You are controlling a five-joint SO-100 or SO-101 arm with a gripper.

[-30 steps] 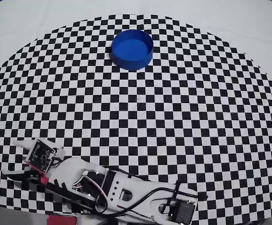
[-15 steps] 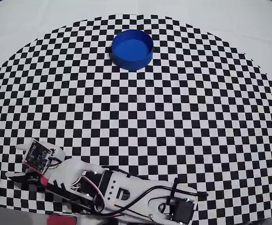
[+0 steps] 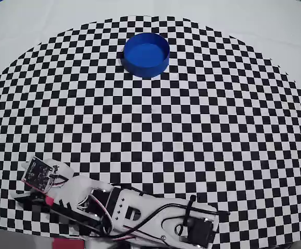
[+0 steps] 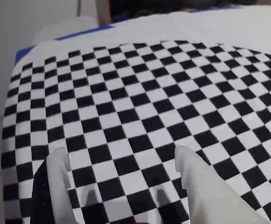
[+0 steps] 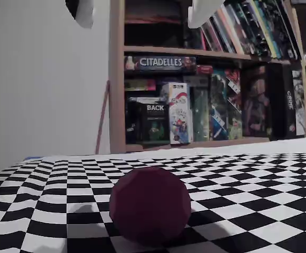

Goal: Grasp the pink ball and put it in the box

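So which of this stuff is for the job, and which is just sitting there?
For the job:
pink ball
blue box, empty
robot arm, jaws open

Just sitting there:
checkered mat
bookshelf
board games and books on it

Pink ball (image 5: 150,204) hidden overhead.

I see a flat checkered mat (image 3: 202,119) that looks like matt printed paper or cloth; I cannot tell which. At 12 o'clock on it in the overhead view sits the box (image 3: 146,54), smooth blue plastic with a soft shine. The pink ball (image 5: 150,204) looks dull and a bit bumpy, not shiny. My arm (image 3: 140,215) is smooth white plastic. The shelf (image 5: 195,52) looks like wood, holding glossy cardboard boxes.
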